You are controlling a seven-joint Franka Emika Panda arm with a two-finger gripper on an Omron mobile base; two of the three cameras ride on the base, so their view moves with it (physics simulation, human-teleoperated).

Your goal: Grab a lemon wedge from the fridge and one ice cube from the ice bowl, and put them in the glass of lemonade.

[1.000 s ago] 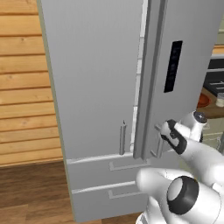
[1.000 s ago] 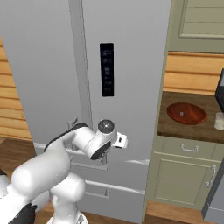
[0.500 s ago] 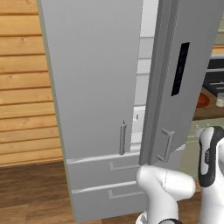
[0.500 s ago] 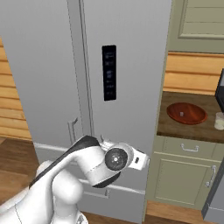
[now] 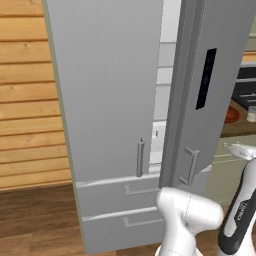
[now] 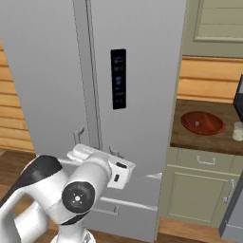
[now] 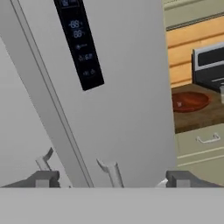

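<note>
Left base view: the fridge [image 5: 115,100] has its right door swung partly open, white shelves showing in the gap. Right base view: the ice bowl [image 6: 203,123] sits on the counter right of the fridge, with the glass [image 6: 238,131] just beside it. Hand view: the gripper [image 7: 111,178] is spread wide, holding nothing, with the door handle [image 7: 110,171] ahead, beyond its fingertips.

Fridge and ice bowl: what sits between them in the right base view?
Nothing stands there. Between the fridge and the ice bowl lies only a bare strip of dark wooden countertop, with the wood-panelled wall behind it.
</note>
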